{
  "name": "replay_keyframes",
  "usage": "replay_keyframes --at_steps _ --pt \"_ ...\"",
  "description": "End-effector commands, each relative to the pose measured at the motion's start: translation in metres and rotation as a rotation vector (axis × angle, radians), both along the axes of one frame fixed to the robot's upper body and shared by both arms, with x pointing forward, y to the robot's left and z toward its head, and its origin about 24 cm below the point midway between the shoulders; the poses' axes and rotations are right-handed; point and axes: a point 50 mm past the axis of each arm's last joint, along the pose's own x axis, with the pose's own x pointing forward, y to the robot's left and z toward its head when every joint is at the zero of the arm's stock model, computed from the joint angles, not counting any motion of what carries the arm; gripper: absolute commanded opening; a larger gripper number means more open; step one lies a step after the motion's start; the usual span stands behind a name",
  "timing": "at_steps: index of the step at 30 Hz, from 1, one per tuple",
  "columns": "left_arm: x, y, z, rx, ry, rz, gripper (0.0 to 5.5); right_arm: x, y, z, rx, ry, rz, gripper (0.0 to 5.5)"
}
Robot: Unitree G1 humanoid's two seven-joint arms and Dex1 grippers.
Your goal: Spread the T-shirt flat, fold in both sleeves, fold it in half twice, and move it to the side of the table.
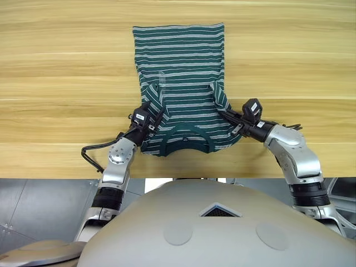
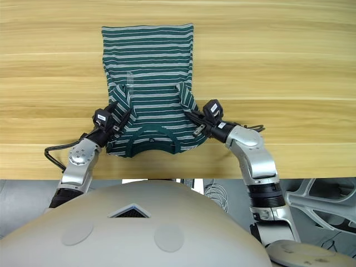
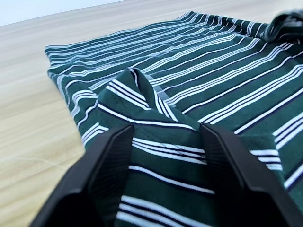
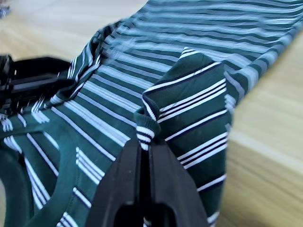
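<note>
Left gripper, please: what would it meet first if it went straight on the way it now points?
Most likely the T-shirt: the left gripper points at the raised fold of its folded-in sleeve, lying between its open fingers; depth is hard to judge.

We've got the T-shirt [image 1: 181,67] lying on the table [image 1: 55,83], roughly mid-table, collar [image 1: 186,131] at our end and hem [image 1: 178,28] on the far side. Both sleeves [image 1: 157,92] sit folded in on top of the body. Our left gripper [image 1: 153,119] is at the shirt's left shoulder edge, fingers [image 3: 113,151] straddling the cloth. The right gripper [image 1: 225,114] is at the right shoulder edge, pinched on a fold. A cable [image 1: 92,156] loops by the table's near edge, left of the shirt.
</note>
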Motion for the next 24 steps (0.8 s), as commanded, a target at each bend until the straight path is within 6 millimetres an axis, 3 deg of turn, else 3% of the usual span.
replay_keyframes --at_steps 1,6,19,24 --pt "-0.024 -0.004 -0.027 0.038 0.176 -0.027 2.51 0.002 0.011 -0.004 -0.046 -0.016 0.034 0.01" --pt "-0.025 -0.005 -0.028 0.038 0.178 -0.028 2.51 0.004 0.012 -0.006 -0.068 -0.01 0.012 0.01" --pt "-0.026 -0.006 -0.025 0.042 0.171 -0.045 2.51 -0.001 0.026 0.028 0.148 0.017 0.088 2.31" --pt "-0.023 -0.002 -0.013 0.032 0.114 -0.06 2.51 0.007 0.015 0.032 0.126 -0.03 0.077 3.23"
